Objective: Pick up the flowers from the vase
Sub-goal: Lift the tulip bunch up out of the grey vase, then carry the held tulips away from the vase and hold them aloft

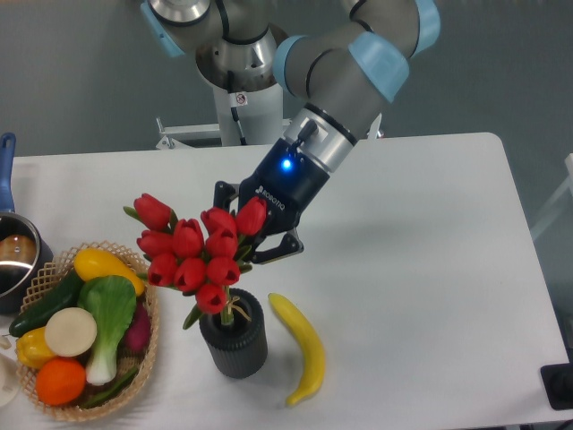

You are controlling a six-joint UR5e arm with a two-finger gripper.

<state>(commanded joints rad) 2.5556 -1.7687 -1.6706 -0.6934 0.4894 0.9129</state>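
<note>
I read the gripper (240, 235) jaws as closed on the flowers (192, 253), gripping the bunch at its right edge behind the buds. I count about nine red tulip buds. The heads stand above the vase (235, 343); the stems' lower ends are in its mouth. One dark ribbed vase, upright on the bench (430, 269). One banana (302, 347) lies just right of it. At left, one wicker basket (134, 358) holds an orange, lemon, bok choy, cucumber and more produce. One steel pot (16, 255) sits at the left edge.
</note>
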